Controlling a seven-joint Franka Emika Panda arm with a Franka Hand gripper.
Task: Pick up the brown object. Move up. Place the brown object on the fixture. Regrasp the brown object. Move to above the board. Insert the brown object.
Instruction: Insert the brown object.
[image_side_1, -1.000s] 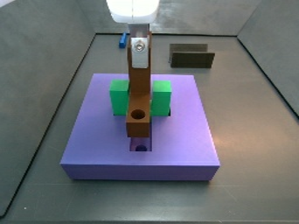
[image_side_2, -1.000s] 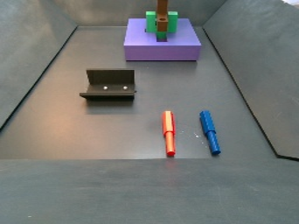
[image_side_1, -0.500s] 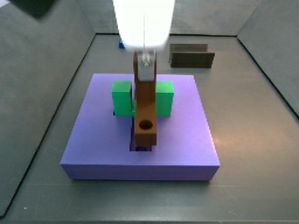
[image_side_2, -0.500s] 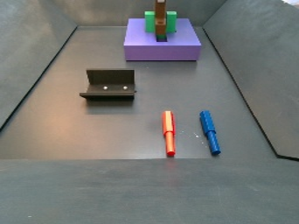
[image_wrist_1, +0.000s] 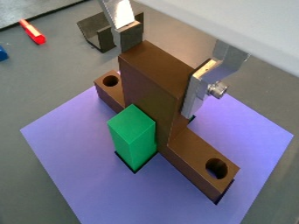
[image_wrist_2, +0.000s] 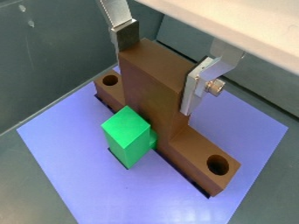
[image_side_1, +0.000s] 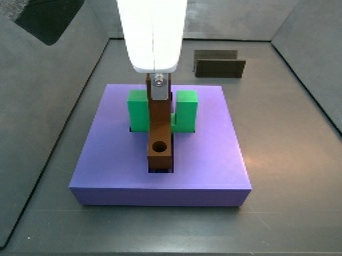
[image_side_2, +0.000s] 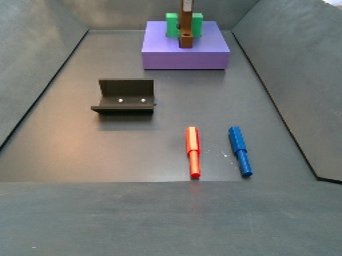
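The brown object (image_wrist_1: 158, 96) is held just over the central groove of the purple board (image_wrist_1: 82, 166), right beside the green block (image_wrist_1: 132, 133). Its lower part is just above the groove with round holes showing. My gripper (image_wrist_1: 162, 76) is above the board, with one silver finger on each side of the piece's upright part, shut on it. Both side views show the same: the brown object (image_side_1: 159, 135) (image_side_2: 185, 30) over the board (image_side_1: 107, 160) (image_side_2: 187, 55) under the gripper (image_side_1: 158, 85). The other wrist view also shows the gripper (image_wrist_2: 158, 74) on the piece (image_wrist_2: 152, 96). The fixture (image_side_2: 124, 97) stands apart on the floor.
A red pen (image_side_2: 193, 151) and a blue pen (image_side_2: 239, 150) lie side by side on the dark floor, away from the board. The fixture also shows behind the board (image_side_1: 218, 65) (image_wrist_1: 96, 28). Grey walls enclose the floor on all sides.
The gripper has come down with the brown object. The piece was upright above the board a second ago and now is held lower, just over the groove.
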